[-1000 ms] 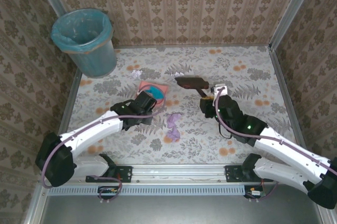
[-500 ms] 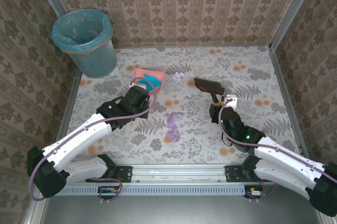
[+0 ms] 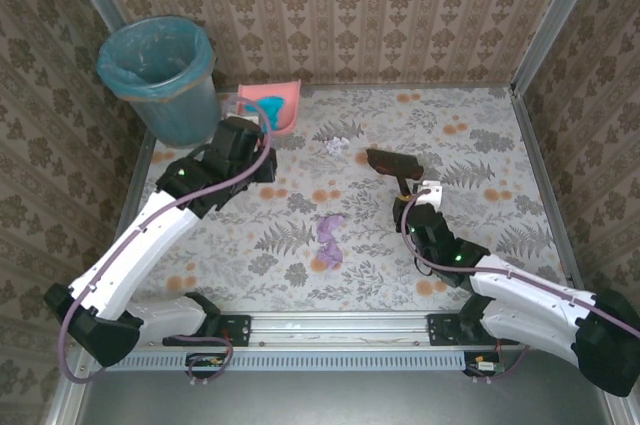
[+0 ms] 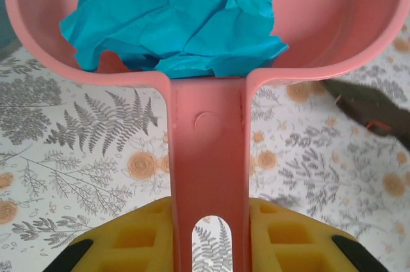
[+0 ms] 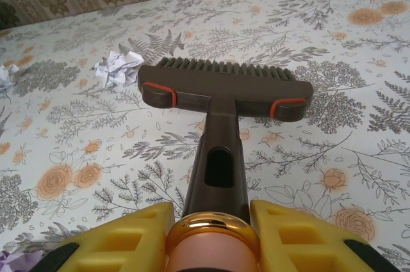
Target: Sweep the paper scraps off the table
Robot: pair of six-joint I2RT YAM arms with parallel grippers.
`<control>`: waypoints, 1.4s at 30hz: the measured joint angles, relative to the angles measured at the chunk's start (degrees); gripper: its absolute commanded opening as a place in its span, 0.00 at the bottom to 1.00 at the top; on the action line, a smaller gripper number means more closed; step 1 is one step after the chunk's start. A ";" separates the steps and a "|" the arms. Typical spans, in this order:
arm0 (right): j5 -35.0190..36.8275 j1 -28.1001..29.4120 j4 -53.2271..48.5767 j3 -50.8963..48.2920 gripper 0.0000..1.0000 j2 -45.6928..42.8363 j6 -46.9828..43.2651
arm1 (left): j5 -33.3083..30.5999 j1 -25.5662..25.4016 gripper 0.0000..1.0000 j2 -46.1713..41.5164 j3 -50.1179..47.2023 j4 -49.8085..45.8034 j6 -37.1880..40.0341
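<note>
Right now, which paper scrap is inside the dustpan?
The teal scrap: it lies in the pink dustpan; the white scrap and purple scrap lie on the table.

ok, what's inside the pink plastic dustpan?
One crumpled teal paper wad sits in the pink plastic dustpan. Anything beneath the wad is covered.

No lettering, number or brand is legible anywhere; the pink dustpan handle (image 4: 206,157) bears just a blank round mould mark.
</note>
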 measured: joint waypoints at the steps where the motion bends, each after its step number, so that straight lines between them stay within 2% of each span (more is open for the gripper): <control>1: -0.04 0.00 0.39 0.00 0.00 0.72 -0.22 | 0.76 1.36 0.00 0.48 1.25 -0.52 -0.02; 9: -1.31 0.00 2.43 0.50 0.00 8.22 -0.85 | 8.07 11.91 0.00 6.25 14.12 -4.35 -0.24; 16: -1.36 0.00 2.64 1.88 0.00 9.38 -0.87 | 15.61 22.36 0.00 12.96 25.31 -7.21 -2.03; 23: -1.57 0.00 2.64 1.90 0.00 9.55 -0.87 | 25.79 32.68 0.00 21.49 36.85 -9.29 -6.10; 31: -1.55 0.00 2.58 1.95 0.00 9.31 -0.90 | 35.01 39.28 0.00 30.25 49.35 -9.77 -12.26; 37: -1.55 -0.04 2.54 1.95 0.00 8.59 -0.92 | 41.88 43.74 0.00 33.68 49.64 -5.62 -19.15; 42: -1.53 -0.04 2.38 1.95 0.00 8.61 -1.07 | 45.13 45.42 0.00 35.85 48.68 -1.42 -23.67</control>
